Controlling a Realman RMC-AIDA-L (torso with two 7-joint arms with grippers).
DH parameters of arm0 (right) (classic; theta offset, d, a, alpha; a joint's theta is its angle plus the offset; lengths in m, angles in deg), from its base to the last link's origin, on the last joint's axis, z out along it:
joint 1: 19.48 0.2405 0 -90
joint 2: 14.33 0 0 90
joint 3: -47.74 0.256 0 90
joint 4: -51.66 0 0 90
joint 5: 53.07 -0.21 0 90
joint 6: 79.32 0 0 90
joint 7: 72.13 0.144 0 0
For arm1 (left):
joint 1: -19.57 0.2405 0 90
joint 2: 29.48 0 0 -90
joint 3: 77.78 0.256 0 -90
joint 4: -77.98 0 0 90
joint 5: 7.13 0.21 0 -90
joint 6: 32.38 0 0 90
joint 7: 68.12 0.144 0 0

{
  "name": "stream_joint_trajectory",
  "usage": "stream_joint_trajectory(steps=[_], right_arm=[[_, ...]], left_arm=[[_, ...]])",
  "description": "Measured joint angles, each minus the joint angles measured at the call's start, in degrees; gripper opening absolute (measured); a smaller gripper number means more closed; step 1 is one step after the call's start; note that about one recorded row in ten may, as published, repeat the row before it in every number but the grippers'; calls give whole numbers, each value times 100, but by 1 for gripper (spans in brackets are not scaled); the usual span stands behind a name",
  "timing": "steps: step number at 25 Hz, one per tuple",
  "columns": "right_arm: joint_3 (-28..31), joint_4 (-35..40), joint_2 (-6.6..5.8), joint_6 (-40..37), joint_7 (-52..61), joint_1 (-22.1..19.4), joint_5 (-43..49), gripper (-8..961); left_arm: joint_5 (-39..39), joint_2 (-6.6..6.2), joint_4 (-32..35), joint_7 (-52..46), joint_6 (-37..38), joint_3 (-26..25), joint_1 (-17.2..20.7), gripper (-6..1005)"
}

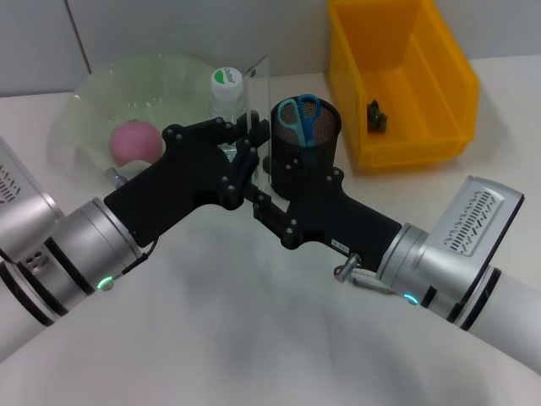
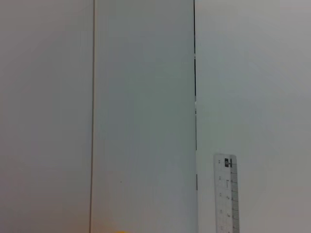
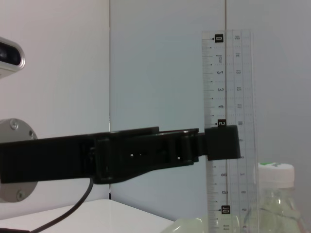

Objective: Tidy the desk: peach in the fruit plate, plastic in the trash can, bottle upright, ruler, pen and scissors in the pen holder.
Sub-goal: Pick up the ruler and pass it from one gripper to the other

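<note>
Two black robot claws meet at the middle of a white desk (image 1: 254, 338), with a clear ruler (image 1: 259, 101) standing upright between them.

The left claw (image 1: 245, 156) is closing on the ruler partway up, as the right wrist view shows clearly. The right claw (image 1: 264, 203) sits just below and beside it; whether its fingers are open cannot be told. Just behind them a black mesh pen holder (image 1: 306, 135) holds blue-handled scissors (image 1: 301, 118). A clear bottle (image 1: 226, 93) with a white cap stands upright beside the ruler. A pink peach (image 1: 135, 142) lies in the pale green fruit plate (image 1: 93, 101) at the robot's left. A yellow bin (image 1: 397, 76) at the right holds a small dark object (image 1: 376, 117).
</note>
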Motion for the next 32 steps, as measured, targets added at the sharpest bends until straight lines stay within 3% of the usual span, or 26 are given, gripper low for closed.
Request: stream_joint_trajectory(steps=[1,12,30,32], right_arm=[[0,0,0,0,0,0,0,396],[-81,17,0,18,-75,-10,-1,443],[-33,-39,0,-3,-128,39,20,519],[-23,-36,0,-31,-89,38,19,580]], left_arm=[[0,0,-4,0,0,2,-6,188],[-171,0,0,229,-116,103,-15,28],[-393,-7,6,380,-144,174,9,21],[-391,-25,6,379,-120,158,9,21]])
